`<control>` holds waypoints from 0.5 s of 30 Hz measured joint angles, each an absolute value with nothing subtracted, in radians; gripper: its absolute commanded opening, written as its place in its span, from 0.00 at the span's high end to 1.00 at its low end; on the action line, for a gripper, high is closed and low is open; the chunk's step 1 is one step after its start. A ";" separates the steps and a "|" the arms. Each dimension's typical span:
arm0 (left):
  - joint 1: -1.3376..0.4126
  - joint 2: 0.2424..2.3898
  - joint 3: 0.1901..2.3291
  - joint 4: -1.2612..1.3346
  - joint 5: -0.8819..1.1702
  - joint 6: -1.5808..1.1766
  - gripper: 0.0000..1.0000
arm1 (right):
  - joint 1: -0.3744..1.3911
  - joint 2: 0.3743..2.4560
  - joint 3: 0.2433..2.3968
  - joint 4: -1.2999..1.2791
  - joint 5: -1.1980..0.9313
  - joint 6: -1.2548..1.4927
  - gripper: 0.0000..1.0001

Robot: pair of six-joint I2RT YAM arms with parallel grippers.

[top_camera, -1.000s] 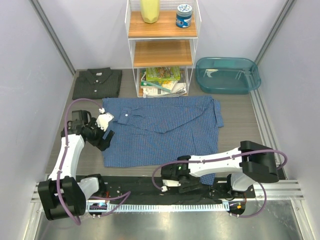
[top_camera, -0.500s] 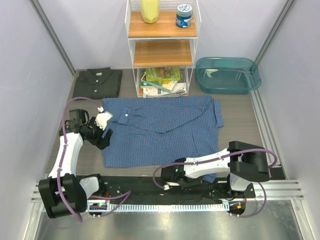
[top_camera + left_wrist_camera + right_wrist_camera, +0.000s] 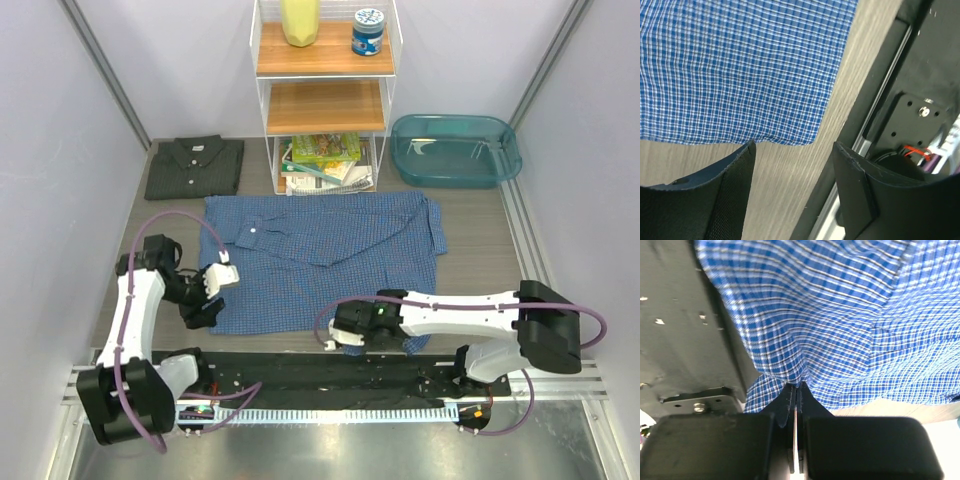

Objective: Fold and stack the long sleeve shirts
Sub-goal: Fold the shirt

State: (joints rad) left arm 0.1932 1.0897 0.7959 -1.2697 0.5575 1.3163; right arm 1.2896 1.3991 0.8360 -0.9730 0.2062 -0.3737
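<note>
one shirt looks finished: the grey shirt (image 3: 194, 167) lies folded in a neat rectangle at the far left of the table (image 3: 480, 230), collar up, with nothing stacked on it. the blue shirt (image 3: 320, 262) is another matter. it is spread flat across the middle of the table, sleeves crossed over the body, its near hem running along the black rail by the arm bases.

the right gripper (image 3: 796, 386) has its fingers pressed together on a pinch of that near hem, toward its right end, and the check cloth puckers up into the grip. the left gripper (image 3: 792, 146) sits low at the shirt's near left corner with its jaws spread; the corner lies right at the fingertips but nothing is caught between them.

so i'd call it about halfway: the blue shirt's body fold is only being set up, and after folding it has yet to go onto the grey one.
</note>
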 measured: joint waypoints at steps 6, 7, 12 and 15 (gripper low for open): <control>0.138 0.975 0.723 -1.273 0.532 1.370 0.36 | 1.201 1.386 0.860 -0.980 0.167 -0.449 0.99; 0.119 0.968 0.715 -1.267 0.520 1.368 0.36 | 1.183 1.377 0.868 -0.984 0.157 -0.464 0.99; -0.035 0.987 0.688 -1.206 0.407 1.340 0.29 | 1.132 1.327 0.899 -1.000 0.131 -0.508 0.99; -0.151 0.975 0.657 -1.154 0.323 1.311 0.27 | 1.115 1.317 0.916 -1.009 0.120 -0.527 0.99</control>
State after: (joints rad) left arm -0.1509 0.9749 0.6571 -1.1542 0.3233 1.3113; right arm 1.1149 1.3170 0.9157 -1.0092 0.1196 -0.5266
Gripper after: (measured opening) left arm 0.717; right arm 0.023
